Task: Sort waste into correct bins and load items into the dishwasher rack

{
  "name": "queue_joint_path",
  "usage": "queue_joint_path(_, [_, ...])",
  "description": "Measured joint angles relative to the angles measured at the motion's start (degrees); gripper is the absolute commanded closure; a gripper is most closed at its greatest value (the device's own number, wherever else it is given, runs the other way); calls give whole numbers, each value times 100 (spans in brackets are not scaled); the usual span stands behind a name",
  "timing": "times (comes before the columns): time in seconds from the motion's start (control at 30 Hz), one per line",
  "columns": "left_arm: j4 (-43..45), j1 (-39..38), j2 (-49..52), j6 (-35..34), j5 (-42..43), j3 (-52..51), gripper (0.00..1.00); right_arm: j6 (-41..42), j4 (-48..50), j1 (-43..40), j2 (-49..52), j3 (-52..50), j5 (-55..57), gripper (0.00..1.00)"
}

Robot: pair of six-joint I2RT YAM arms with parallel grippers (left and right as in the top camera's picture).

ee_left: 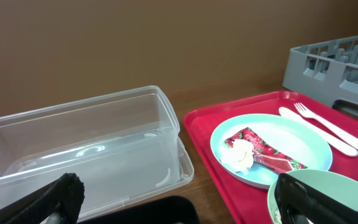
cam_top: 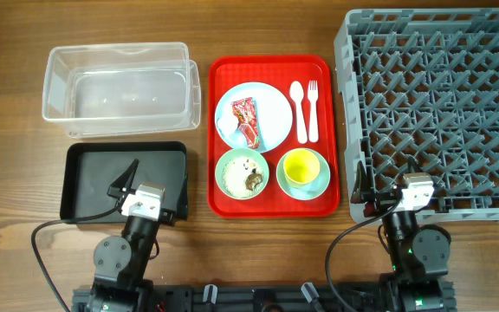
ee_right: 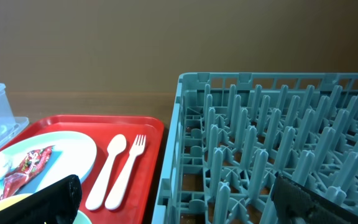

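Plainly at the very start: nothing sorted, nothing loaded. Holding nothing in the left gripper (ee_left: pixel 176 186), spread to full width and seemingly clear of everything, poised over the near right edge of the black tray (cam_top: pixel 93 178), with the clear tub (ee_left: pixel 104 149) straight ahead, both bins bare inside. Ahead and to its right, on the red serving tray (ee_left: pixel 204 134): the pale blue plate (ee_left: pixel 303 134) carrying the red snack wrapper (ee_left: pixel 266 152) and, touching it, the crumpled tissue wad (ee_left: pixel 240 155). Closer in on the same side, the pale green bowl (cam_top: pixel 225 165) with rice (cam_top: pixel 236 178) and brown scraps (cam_top: pixel 254 180).

Likewise nothing in the right gripper (ee_right: pixel 174 186), equally wide, poised over the near left corner of the grey dishwasher rack (ee_right: pixel 260 155), with bare pegs (ee_right: pixel 232 106) ahead and to its right. To its left, the yellow cup (cam_top: pixel 300 167) sitting on the small saucer (cam_top: pixel 320 185). Ahead-left, the white spoon (ee_right: pixel 107 171) and fork (ee_right: pixel 129 165) side by side, just beside the plate.

Probably best to begin with the waste. Reach the left gripper forward and rightward to the plate and come down low. Narrow the opening a good deal and pinch the tissue or the flat wrapper without dragging the plate. Then carry it back left to a bin. Hard to match bin to waste from here. Only after emptying, move plate and bowl across to the rack.
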Motion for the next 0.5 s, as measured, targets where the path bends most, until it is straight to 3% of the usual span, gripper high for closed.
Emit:
queue_joint_path(0.17, [-17, 614, 70, -2, 90, 0, 0, -28, 363, 11, 55, 0, -162, 0])
queue_joint_path(0.5, [-17, 629, 70, -2, 109, 0, 0, -48, 365, 11, 59, 0, -229, 0])
